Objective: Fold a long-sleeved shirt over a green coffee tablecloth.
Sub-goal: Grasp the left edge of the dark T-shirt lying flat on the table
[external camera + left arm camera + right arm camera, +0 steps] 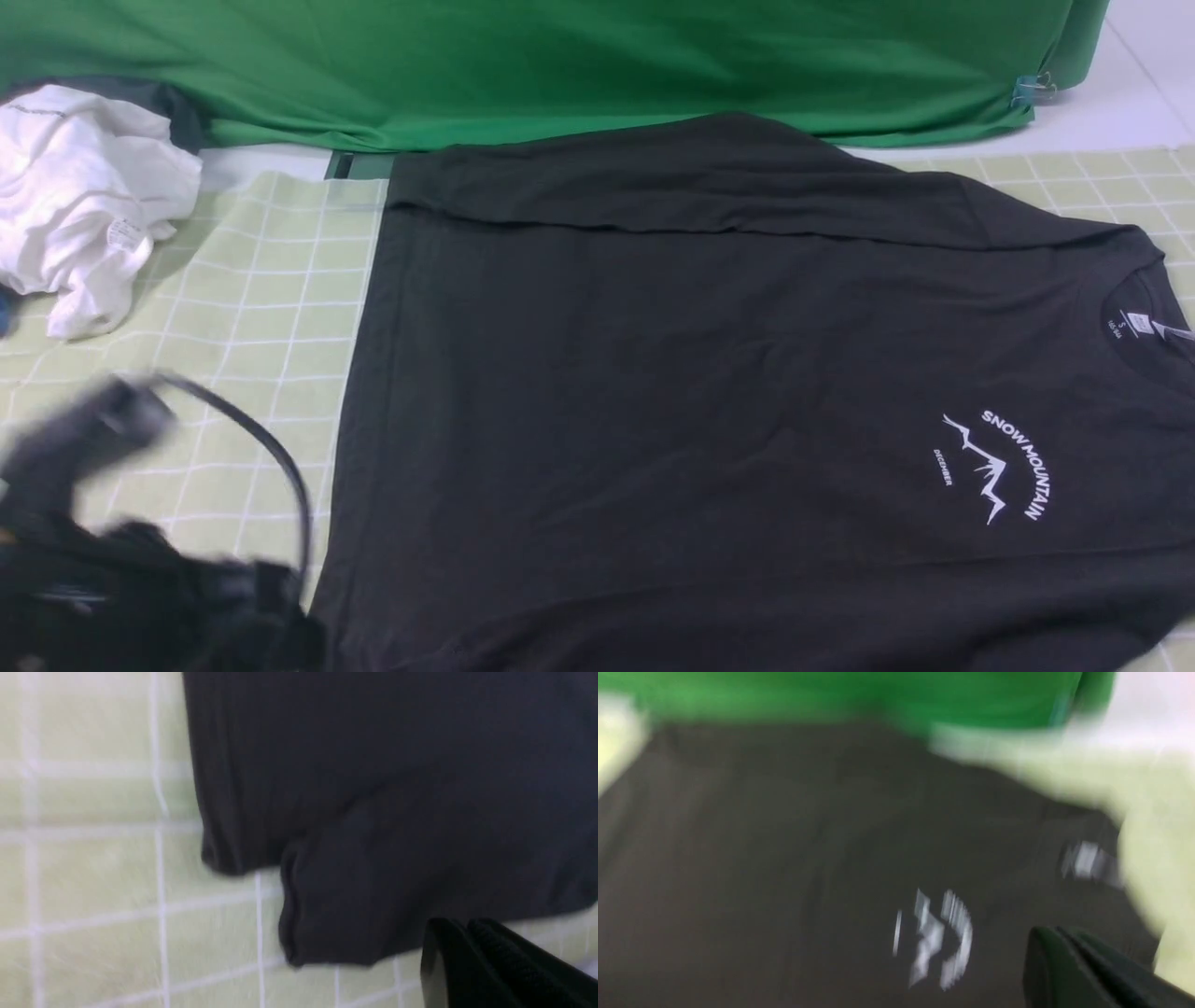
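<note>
Two grippers noted: left gripper (460, 934) and right gripper (1052, 941), jaws clenched, holding nothing. The long-sleeved shirt (709, 373) lies flat on the green coffee tablecloth (261, 280), print up, collar toward the right.

A plain bright-green cloth (560, 65) spans the far side of the scene from the left edge almost to the right edge. It lies in shallow wrinkles. At its far-right end a small metal clip (1032, 91) is attached to the cloth edge. Right of the clip, the bare white table (1111, 103) is exposed.

A crumpled white garment (79, 196) lies at the far left. A small sewn-in label (121, 233) shows on its near side. A dark grey fabric (159, 98) protrudes from behind the garment, touching it. A small blue item (5, 313) at the left edge is too cropped to identify.
</note>
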Robot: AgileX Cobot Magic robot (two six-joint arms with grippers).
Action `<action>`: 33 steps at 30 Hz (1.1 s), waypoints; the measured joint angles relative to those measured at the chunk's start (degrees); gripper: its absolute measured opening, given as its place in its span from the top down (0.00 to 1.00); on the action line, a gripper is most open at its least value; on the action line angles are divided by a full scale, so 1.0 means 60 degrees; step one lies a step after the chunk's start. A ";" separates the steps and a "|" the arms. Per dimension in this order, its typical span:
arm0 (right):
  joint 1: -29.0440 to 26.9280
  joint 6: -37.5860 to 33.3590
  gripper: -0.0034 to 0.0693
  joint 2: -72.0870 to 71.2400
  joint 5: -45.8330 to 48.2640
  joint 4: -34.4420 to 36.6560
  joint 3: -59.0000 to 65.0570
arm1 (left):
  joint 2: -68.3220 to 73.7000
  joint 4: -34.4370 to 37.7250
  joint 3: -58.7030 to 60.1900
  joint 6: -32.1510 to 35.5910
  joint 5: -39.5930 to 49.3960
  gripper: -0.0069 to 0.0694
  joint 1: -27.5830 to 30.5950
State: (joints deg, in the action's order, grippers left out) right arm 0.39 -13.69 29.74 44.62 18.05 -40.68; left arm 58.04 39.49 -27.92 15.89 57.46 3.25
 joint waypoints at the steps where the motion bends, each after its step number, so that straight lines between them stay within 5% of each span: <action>1: 0.0000 -0.0016 0.94 0.0139 0.0146 0.0000 0.0000 | 0.0179 0.0042 0.0112 0.0090 -0.0026 0.86 0.0000; 8: 0.0000 -0.0054 0.93 0.2502 0.1354 0.0012 0.0000 | 0.2269 -0.0063 0.0709 0.0439 -0.1325 0.83 -0.0381; 19: 0.0000 -0.0062 0.88 0.3629 0.1645 0.0031 -0.0029 | 0.2513 -0.0990 0.0530 -0.1639 -0.3752 0.65 -0.3341; 27: 0.0000 -0.0062 0.86 0.3639 0.1645 0.0031 -0.0059 | 0.2608 -0.1418 0.0261 -0.2145 -0.4141 0.42 -0.3556; 33: 0.0000 -0.0062 0.85 0.3660 0.1645 0.0031 -0.0059 | 0.3266 -0.1447 0.0244 -0.2206 -0.4090 0.38 -0.3575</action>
State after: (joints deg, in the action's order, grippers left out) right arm 0.39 -14.06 51.70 54.48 18.24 -41.03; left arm 77.64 30.81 -26.45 2.66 32.92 -18.20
